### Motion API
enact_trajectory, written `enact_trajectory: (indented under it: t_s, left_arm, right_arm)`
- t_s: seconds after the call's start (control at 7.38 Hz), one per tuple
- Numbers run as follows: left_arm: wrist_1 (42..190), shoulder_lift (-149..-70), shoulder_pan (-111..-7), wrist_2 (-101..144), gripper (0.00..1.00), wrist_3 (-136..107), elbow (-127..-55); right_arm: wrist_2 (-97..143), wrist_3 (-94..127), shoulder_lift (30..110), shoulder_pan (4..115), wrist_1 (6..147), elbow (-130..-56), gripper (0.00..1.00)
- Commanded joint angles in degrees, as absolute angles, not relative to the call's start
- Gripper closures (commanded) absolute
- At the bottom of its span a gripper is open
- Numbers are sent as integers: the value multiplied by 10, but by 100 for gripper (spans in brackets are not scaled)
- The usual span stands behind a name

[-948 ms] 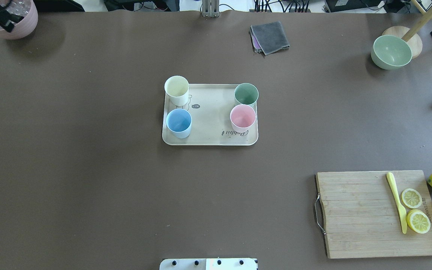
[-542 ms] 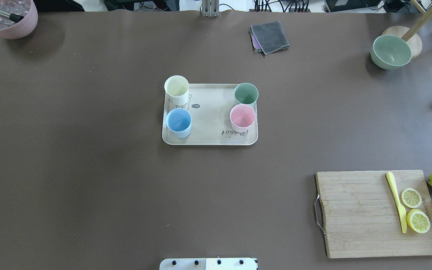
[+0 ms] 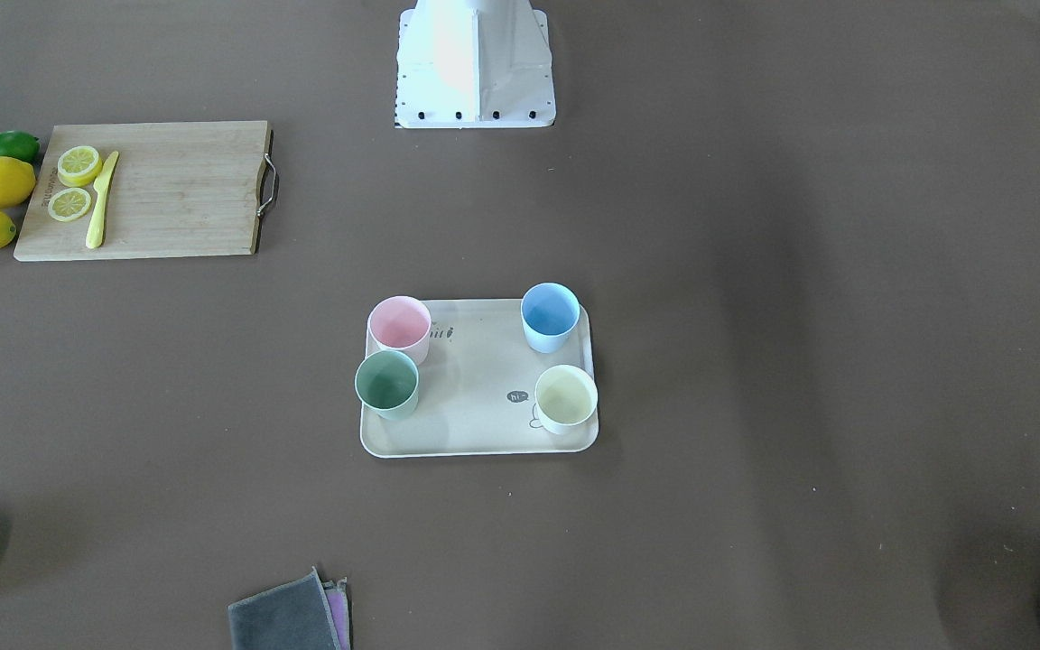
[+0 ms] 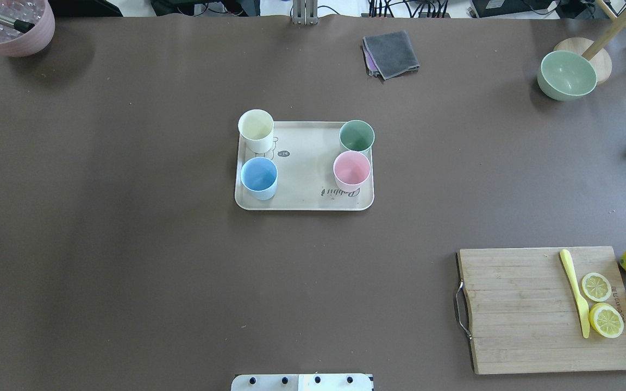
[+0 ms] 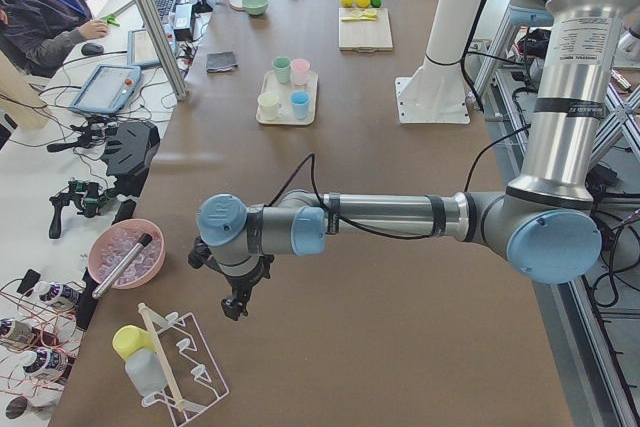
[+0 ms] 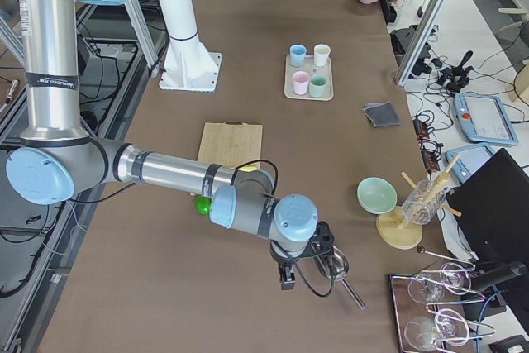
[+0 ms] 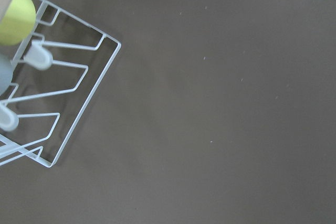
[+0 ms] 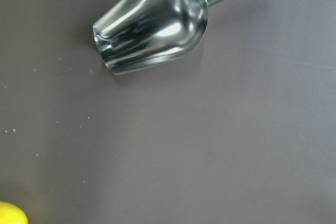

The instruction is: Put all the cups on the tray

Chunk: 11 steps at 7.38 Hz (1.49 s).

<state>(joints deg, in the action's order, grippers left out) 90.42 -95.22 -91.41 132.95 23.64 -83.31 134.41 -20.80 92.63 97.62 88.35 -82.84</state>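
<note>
With twelve o'clock pointing away from the robot, the tray is sitting mid-table, carrying all four cups upright: blue cup at eight o'clock, pink cup at four, cream cup at ten, green cup at two. The left gripper is hanging near a wire rack, and the right gripper near a metal scoop. Whether their fingers are spread cannot be told.
</note>
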Motion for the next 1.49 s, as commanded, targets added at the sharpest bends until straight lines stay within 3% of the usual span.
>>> enact_trajectory:
  t_s: [0.0,0.41,0.68,0.81,1.35]
  left_arm:
    - [928,-938,-913,1331,1,135,-826]
    - [928,-931,-915,1331,1,91,-829]
    - [878,-938,-914,1331,1,91,-847]
    - [818,-946,-913,1331,1,92,-862]
    - [825,-940,-912,1332,1,98,-877]
  right_arm:
    - [1342,-167,937,938,785,-790,0]
    - [1318,-25,934,898,798,-826,0]
    - [1309,-27,930,877,938,-908,0]
    - [1309,-26,946,877,936,-916,0]
    - [1316,-23,946,876,935,-916,0]
